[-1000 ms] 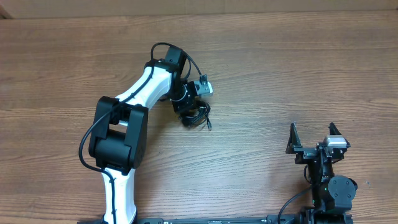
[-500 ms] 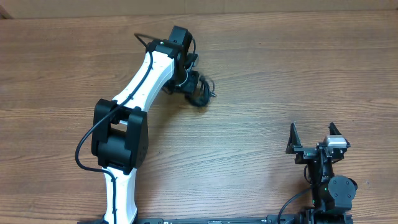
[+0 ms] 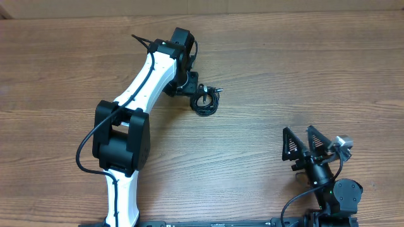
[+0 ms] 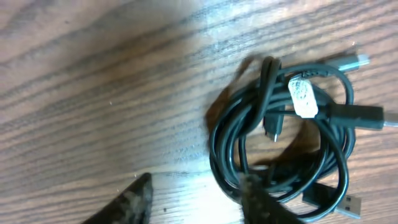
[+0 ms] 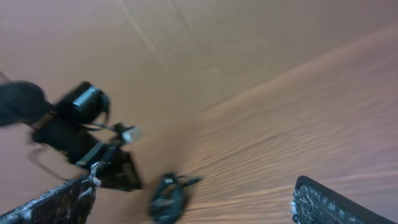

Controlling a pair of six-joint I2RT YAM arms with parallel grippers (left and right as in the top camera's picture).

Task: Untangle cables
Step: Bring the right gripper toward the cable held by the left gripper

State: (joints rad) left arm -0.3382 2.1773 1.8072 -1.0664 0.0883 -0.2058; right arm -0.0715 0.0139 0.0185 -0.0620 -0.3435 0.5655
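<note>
Finds the cables [image 3: 206, 102] bunched in one loose black coil on the wooden bench [image 3: 303, 69], toward its far side, with a white label [image 4: 303, 98] wrapped on one strand and plug tips [image 4: 350, 205] poking out at the edges. Shows the left end effector [image 4: 196, 199] just beside that coil with fingers spread, bare wood between them, one fingertip [image 4: 256, 202] overlapping the coil's near edge without pinching any strand; cannot tell whether touching. Places the right end effector [image 3: 305, 146] well apart, near the bench's near right corner, fingers splayed wide and gripping nothing.
</note>
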